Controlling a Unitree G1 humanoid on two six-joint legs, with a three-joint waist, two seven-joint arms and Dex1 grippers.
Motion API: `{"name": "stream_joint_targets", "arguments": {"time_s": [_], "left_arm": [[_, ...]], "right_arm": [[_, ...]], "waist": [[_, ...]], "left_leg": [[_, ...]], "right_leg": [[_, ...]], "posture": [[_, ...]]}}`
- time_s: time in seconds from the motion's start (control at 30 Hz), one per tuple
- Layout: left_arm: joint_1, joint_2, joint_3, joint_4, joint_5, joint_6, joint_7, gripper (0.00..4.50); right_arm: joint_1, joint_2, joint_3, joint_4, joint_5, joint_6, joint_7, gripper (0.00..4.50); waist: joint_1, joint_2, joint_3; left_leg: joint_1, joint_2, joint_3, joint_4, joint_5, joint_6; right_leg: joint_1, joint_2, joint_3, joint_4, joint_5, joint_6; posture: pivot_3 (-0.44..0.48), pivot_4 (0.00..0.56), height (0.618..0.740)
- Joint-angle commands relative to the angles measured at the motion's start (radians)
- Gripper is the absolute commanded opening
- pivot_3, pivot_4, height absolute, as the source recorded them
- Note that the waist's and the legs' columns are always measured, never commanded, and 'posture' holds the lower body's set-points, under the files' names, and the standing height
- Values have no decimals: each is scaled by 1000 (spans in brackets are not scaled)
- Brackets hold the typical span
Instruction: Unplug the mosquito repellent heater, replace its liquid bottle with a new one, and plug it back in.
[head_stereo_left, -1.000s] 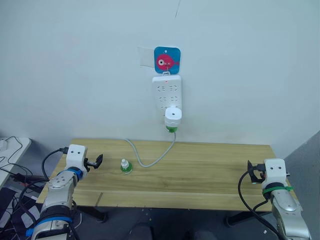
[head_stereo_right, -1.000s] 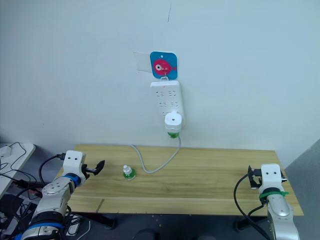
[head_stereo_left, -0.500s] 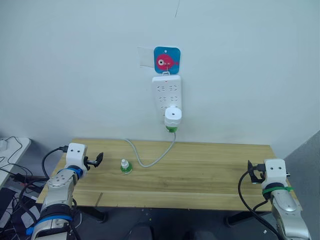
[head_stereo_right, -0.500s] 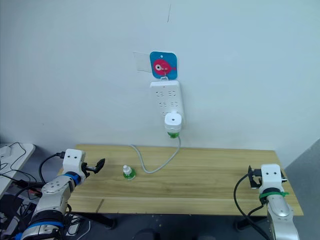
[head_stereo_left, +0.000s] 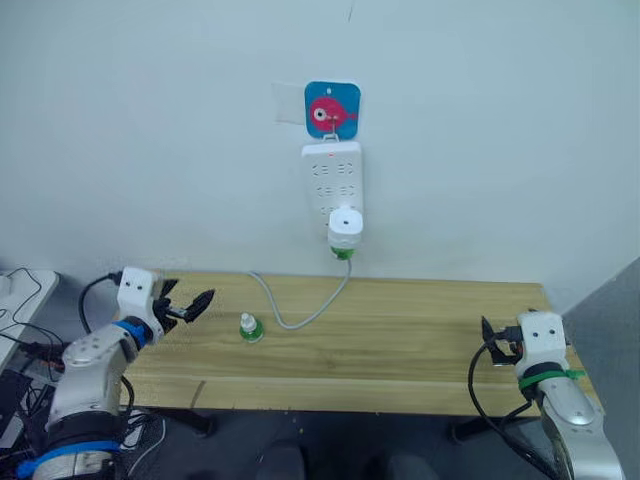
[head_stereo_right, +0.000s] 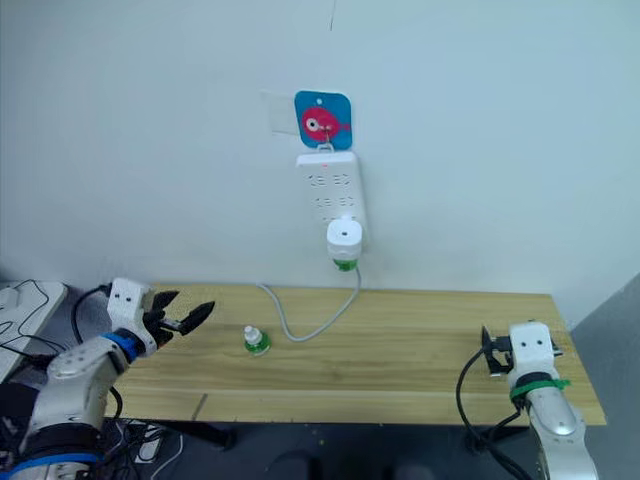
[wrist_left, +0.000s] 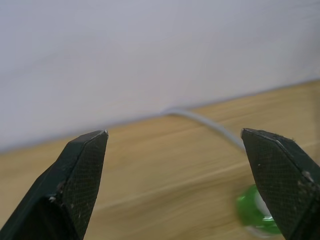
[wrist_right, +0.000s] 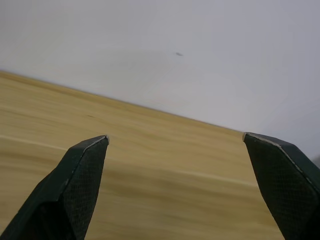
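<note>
The white mosquito repellent heater (head_stereo_left: 345, 225) is plugged into the bottom of a white power strip (head_stereo_left: 332, 175) on the wall, with a green liquid bottle (head_stereo_left: 343, 254) under it. A second small green bottle with a white cap (head_stereo_left: 248, 328) stands on the wooden table (head_stereo_left: 400, 350), left of centre. It also appears in the left wrist view as the bottle (wrist_left: 255, 216), beyond one fingertip. My left gripper (head_stereo_left: 193, 306) hovers open above the table's left end, pointing toward that bottle and about a hand's width short of it. My right gripper (head_stereo_left: 488, 336) is open and empty at the table's right end.
A grey cable (head_stereo_left: 300, 318) hangs from the power strip and curls onto the table behind the standing bottle. A blue and pink sticker (head_stereo_left: 332, 110) is above the strip. The wall runs right behind the table. Loose cables (head_stereo_left: 20, 350) lie off the left edge.
My left arm has lifted and shifted slightly outward, bringing its gripper higher over the table. The right gripper has shifted slightly inward. The head view has tilted a little.
</note>
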Motion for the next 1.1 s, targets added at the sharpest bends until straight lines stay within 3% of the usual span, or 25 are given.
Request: {"name": "stream_joint_targets", "arguments": {"time_s": [0.03,0.3,0.6,1.1], "left_arm": [[-59,46,-32,-142,-63,100,-91,4479],[-297,33,-130,-169,-67,167,-172,4479],[-440,25,-172,-77,-60,134,-274,4479],[-707,-138,-228,250,-4,-23,-351,4479]], "right_arm": [[-37,-17,50,-176,62,97,73,4500],[-206,36,194,-355,69,293,49,4500],[-311,162,357,-452,9,444,-63,4500],[-329,194,322,-580,86,539,-50,4500]], "waist": [[0,1,14],[0,-2,60],[-3,-2,75],[-7,0,98]], "left_leg": [[-1,-1,-1,0,0,0],[-4,-2,-8,1,1,-1],[-10,-1,-14,0,4,-6],[-23,-2,-31,15,5,-7]], "right_leg": [[0,0,0,0,0,0],[1,3,-3,-1,0,0],[-5,4,-7,-1,0,1],[-4,3,-25,1,0,1]], "posture": [[221,188,740],[210,217,740],[199,234,740],[157,247,740]]}}
